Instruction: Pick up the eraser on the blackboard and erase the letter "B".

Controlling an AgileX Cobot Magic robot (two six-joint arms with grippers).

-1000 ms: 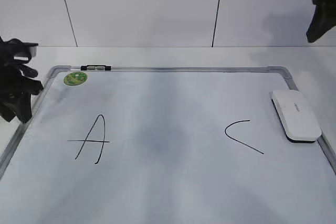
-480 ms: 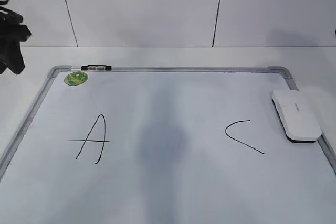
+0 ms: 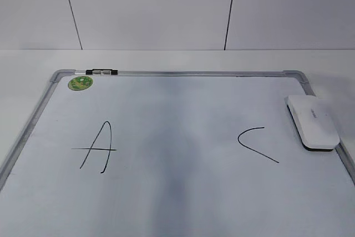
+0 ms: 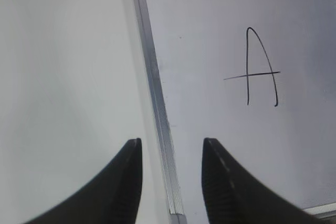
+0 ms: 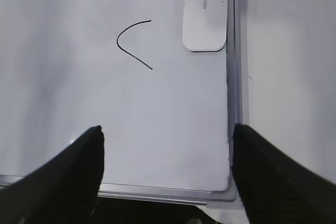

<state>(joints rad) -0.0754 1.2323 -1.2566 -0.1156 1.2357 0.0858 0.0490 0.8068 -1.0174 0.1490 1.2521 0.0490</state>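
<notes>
- Left gripper (image 4: 171,153) — jaws spread, holding nothing, straddling the blackboard (image 4: 157,93) frame; the "A" (image 4: 260,69) lies ahead, rightward.
- Right gripper (image 5: 167,145) — jaws wide apart, holding nothing; the eraser (image 5: 206,11) lies ahead, the "C" (image 5: 131,43) ahead-left.

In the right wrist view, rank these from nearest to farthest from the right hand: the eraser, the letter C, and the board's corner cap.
From the right hand:
1. Corner cap, bottom right, beside the right finger.
2. Letter C, up and left.
3. Eraser, top, against the right frame.
</notes>
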